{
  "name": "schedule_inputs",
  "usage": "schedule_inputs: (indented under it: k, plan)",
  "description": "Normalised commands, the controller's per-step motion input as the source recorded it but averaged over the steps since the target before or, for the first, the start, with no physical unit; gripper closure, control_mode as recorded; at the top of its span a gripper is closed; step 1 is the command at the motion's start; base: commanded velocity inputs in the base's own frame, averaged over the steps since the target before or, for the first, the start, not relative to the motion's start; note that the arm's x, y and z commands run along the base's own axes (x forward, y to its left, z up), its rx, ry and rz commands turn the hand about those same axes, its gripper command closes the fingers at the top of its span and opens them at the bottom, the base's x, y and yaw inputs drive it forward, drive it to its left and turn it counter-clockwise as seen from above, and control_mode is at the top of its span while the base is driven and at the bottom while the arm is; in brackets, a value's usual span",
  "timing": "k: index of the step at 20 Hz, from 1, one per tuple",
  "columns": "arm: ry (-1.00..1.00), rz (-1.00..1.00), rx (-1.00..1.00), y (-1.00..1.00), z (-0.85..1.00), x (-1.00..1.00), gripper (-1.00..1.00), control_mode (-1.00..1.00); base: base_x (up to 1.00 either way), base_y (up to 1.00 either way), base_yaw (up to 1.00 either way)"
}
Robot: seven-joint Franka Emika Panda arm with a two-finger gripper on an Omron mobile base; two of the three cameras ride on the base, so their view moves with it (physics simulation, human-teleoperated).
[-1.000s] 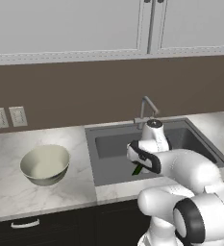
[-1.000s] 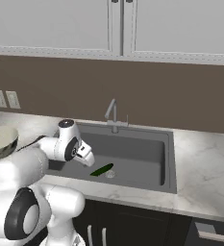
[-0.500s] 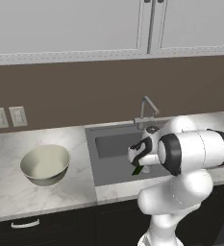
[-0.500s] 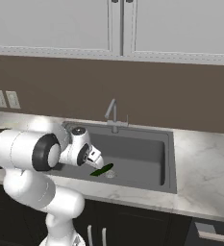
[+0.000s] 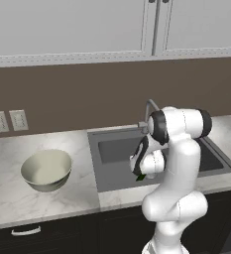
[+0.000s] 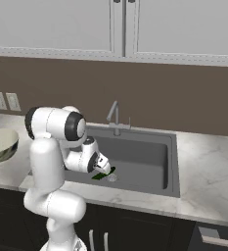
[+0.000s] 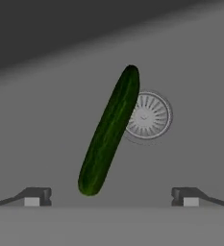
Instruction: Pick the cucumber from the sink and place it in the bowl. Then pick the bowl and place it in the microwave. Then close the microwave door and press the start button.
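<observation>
Your tool (image 7: pixel 111 196) stands wide, holding nothing. The small dark green cucumber (image 7: pixel 109 130) lies frame-centre on the grey recessed sink (image 7: pixel 41 120) floor, overlapping the round metal drain (image 7: pixel 149 115), open floor either side.

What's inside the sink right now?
The cucumber lies on the sink floor, beside and partly over the round drain. The open claw hovers above it. In both base views, the arm covers part of the basin floor.
</observation>
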Motion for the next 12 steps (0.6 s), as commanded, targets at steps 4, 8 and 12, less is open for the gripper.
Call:
schedule_inputs:
  k: [4, 8, 12]
  plan:
    - [0.03, 0.0, 0.0, -0.03, -0.46, 0.6, -1.0, -1.0, 0.0, 0.0, 0.0]
    - [0.04, 0.0, 0.0, -0.04, -0.54, 0.53, -1.0, -1.0, 0.0, 0.0, 0.0]
    - [0.02, 0.0, 0.0, -0.05, -0.54, 0.52, -1.0, -1.0, 0.0, 0.0, 0.0]
